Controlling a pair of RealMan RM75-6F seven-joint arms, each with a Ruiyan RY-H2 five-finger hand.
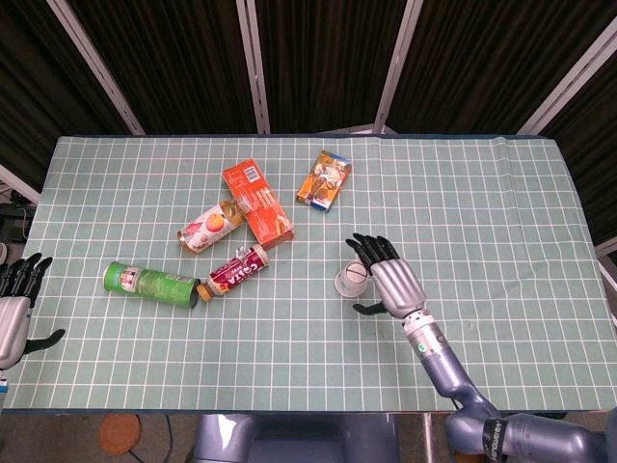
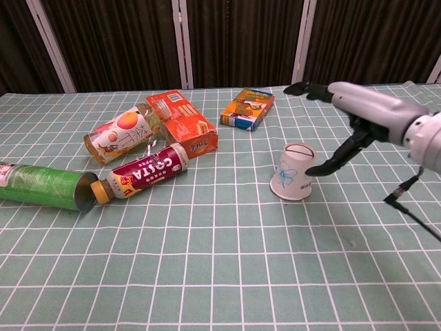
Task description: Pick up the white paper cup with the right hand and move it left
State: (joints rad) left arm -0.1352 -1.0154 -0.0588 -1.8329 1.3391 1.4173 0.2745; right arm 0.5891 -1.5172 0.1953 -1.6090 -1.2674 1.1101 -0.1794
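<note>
The white paper cup (image 2: 292, 171) stands upside down on the desk (image 2: 207, 276), its wide rim on the green grid mat and its flat base upward, with a faint blue flower print on its side. In the head view the cup (image 1: 351, 281) sits just left of the right robot hand (image 1: 390, 283). That robot hand (image 2: 355, 110) is spread wide with nothing in it: the fingers (image 2: 306, 88) reach out above and beyond the cup, while the thumb (image 2: 334, 160) angles down beside the cup's right side, close to it but apart from it.

The left robot hand (image 1: 13, 311) hangs above the desk's far left edge, fingers apart and holding nothing.

Well to the left of the cup lie a red Costa bottle (image 2: 141, 172) and a green chip canister (image 2: 43, 186), both on their sides and nearly end to end. Behind them lie a peach drink bottle (image 2: 122, 136), an orange snack box (image 2: 182, 123) and a smaller orange and blue box (image 2: 247, 108).
</note>
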